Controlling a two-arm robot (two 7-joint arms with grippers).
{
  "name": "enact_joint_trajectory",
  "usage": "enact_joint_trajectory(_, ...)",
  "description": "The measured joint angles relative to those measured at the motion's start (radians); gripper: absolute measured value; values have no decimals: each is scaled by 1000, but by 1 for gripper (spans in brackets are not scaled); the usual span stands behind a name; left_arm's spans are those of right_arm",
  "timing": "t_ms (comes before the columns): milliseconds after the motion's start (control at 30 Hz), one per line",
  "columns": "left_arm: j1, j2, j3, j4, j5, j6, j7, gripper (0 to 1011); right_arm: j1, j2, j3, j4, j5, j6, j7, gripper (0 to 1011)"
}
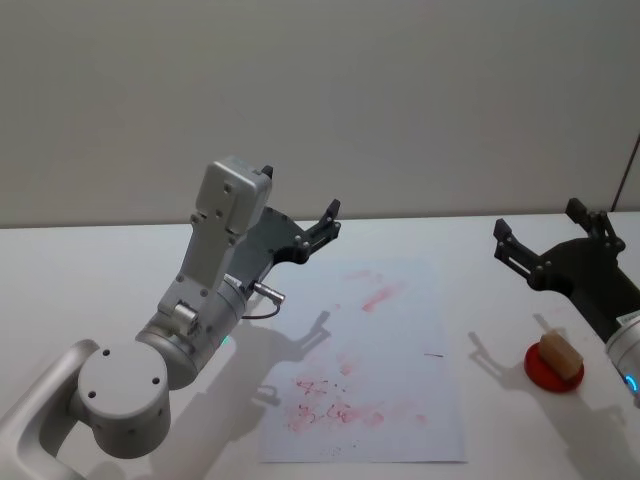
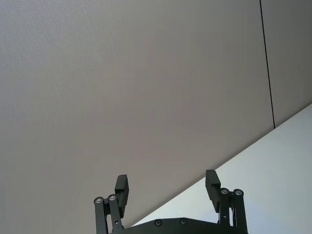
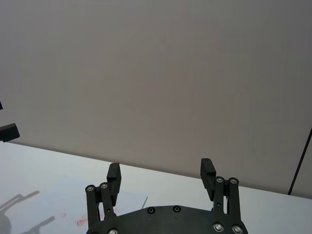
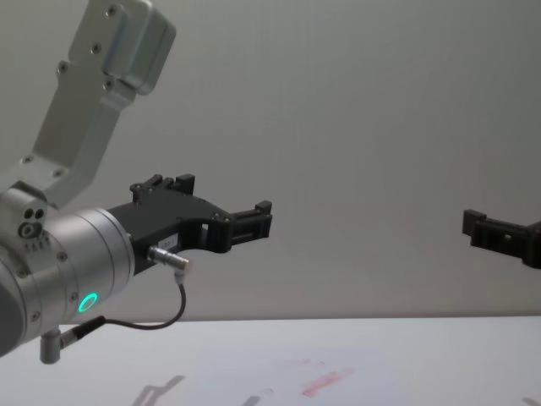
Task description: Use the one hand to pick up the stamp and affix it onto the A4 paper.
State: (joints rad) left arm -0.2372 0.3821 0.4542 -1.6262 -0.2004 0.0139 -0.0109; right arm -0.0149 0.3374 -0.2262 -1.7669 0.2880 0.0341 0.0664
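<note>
The A4 paper [image 1: 365,365] lies flat at the middle of the surface [image 1: 90,270]; the stamp [image 1: 560,353] rests on a round pad [image 1: 545,378] to the right of the sheet, near its right edge but apart from it. The left claw [image 1: 330,222] hangs above the surface behind the paper's far left corner. The right claw [image 1: 540,225] hangs behind the stamp, right of the paper's far right corner, and a wall [image 1: 320,100] stands behind the surface.
</note>
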Motion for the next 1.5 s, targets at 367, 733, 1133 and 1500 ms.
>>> enact_joint_trajectory(367,0,0,0,0,0,0,0,1001,0,0,0,0,0,0,0,1001)
enact_joint_trajectory(733,0,0,0,0,0,0,0,1001,0,0,0,0,0,0,0,1001)
enact_joint_trajectory(1133,0,0,0,0,0,0,0,1001,0,0,0,0,-1,0,0,1001)
enact_joint_trajectory(1500,0,0,0,0,0,0,0,1001,0,0,0,0,-1,0,0,1001)
